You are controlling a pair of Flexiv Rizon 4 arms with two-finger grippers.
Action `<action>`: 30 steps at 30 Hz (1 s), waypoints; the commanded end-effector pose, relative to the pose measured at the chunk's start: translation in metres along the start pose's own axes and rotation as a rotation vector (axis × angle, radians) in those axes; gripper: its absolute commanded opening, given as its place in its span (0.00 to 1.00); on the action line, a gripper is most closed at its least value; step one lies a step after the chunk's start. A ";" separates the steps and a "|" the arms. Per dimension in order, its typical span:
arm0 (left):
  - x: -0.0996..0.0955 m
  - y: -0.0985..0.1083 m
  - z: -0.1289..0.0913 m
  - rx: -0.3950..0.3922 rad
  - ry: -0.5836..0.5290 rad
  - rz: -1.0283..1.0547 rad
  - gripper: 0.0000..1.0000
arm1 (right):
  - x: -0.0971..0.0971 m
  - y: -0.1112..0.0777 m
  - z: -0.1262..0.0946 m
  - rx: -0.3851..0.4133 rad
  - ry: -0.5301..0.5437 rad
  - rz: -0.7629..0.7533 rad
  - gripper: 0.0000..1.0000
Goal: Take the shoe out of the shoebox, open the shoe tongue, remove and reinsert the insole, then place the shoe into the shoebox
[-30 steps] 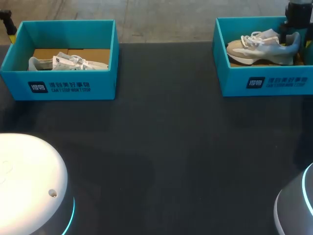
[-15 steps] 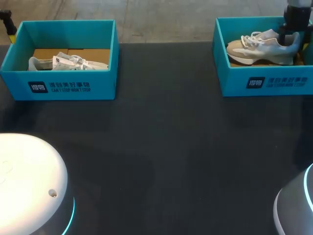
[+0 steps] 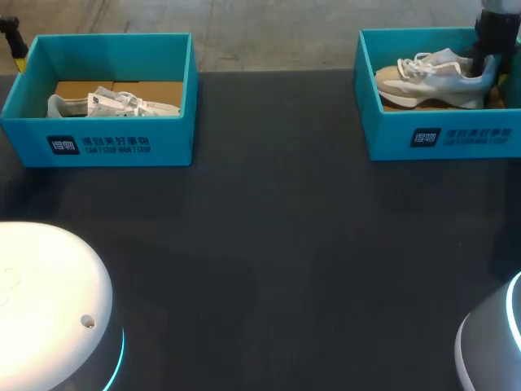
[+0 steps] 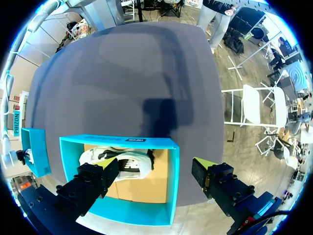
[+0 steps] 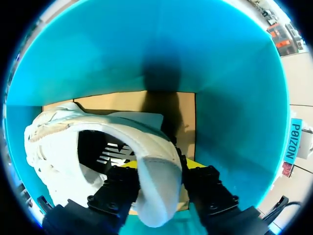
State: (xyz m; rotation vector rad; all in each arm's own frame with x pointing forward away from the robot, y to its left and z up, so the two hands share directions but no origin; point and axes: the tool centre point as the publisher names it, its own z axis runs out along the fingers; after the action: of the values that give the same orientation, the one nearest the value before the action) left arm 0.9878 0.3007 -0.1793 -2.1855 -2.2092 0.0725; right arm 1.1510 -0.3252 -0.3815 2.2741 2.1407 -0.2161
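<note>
A beige and grey shoe (image 3: 427, 77) lies in the teal shoebox (image 3: 440, 138) at the table's far right. My right gripper (image 3: 488, 61) reaches down at its heel. In the right wrist view the white heel (image 5: 156, 186) stands between the two fingers, which press on it from both sides, so the right gripper (image 5: 156, 171) is shut on the shoe's heel. A second teal shoebox (image 3: 98, 142) at the far left holds a white shoe (image 3: 114, 102). My left gripper (image 4: 149, 161) hangs open high above that box (image 4: 122, 210) and its shoe (image 4: 124, 164), touching nothing.
The dark table top (image 3: 269, 244) stretches between and in front of the two boxes. The rounded bases of my arms (image 3: 49, 309) stand at the near corners. The box walls closely surround the right gripper.
The right gripper's fingers have come together on the shoe's heel. The shoe has shifted slightly left. The left arm has not moved.
</note>
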 end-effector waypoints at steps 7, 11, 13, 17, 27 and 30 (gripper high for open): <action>0.001 0.000 0.000 0.000 0.002 0.001 1.00 | 0.003 0.009 0.005 0.064 -0.013 0.005 1.00; 0.001 0.000 0.000 0.000 0.002 0.001 1.00 | 0.002 0.009 0.006 0.065 -0.018 0.006 1.00; 0.001 0.000 0.000 0.000 0.002 0.001 1.00 | 0.004 0.009 0.008 0.070 -0.016 0.005 1.00; 0.001 0.000 0.000 0.000 0.002 0.001 1.00 | 0.007 0.011 0.012 0.078 -0.010 -0.001 1.00; 0.001 0.000 0.000 0.000 0.002 0.001 1.00 | 0.008 0.012 0.019 0.094 0.007 0.001 0.79; 0.001 0.000 0.000 0.000 0.002 0.001 1.00 | 0.007 0.011 0.020 0.097 0.009 0.005 0.56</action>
State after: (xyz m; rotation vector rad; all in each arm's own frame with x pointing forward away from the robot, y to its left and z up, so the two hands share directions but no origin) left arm 0.9878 0.3008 -0.1793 -2.1853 -2.2093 0.0725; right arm 1.1519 -0.3171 -0.3916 2.2832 2.1360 -0.2114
